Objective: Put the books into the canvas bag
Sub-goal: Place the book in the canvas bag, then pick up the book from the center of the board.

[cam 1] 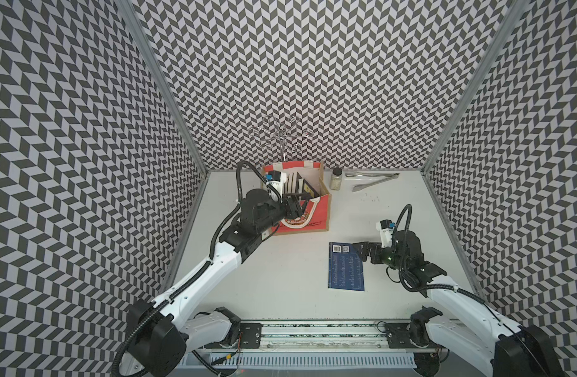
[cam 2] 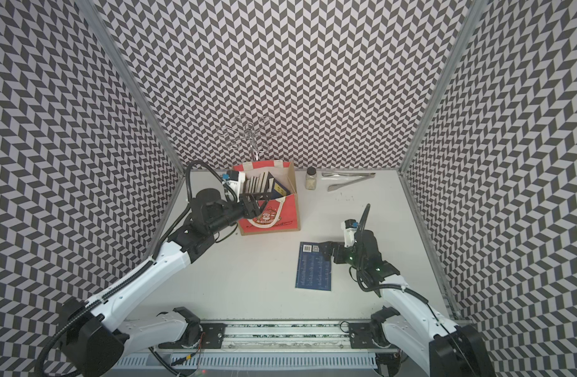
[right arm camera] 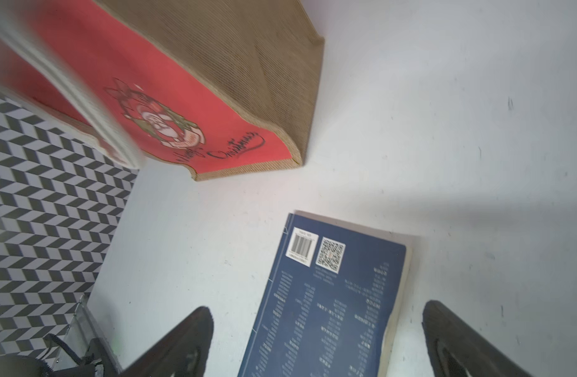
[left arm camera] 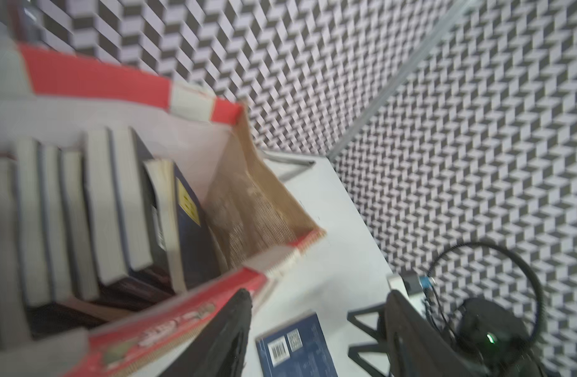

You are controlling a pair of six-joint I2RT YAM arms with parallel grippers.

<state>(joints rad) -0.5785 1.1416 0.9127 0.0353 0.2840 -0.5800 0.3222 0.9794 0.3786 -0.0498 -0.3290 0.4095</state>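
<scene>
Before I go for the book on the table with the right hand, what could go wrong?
The navy book lies flat on the table, so the open right hand may shove it rather than get under it.
The left hand sits at the front rim of the canvas bag; pulling away could snag and drag the bag.
The books inside lean toward the free gap, so an incoming book might catch.

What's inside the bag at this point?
A row of books stands on edge in the bag, page edges up; the navy book nearest the tan side bears a yellow label. Their lower parts and the bag's floor are hidden.
</scene>
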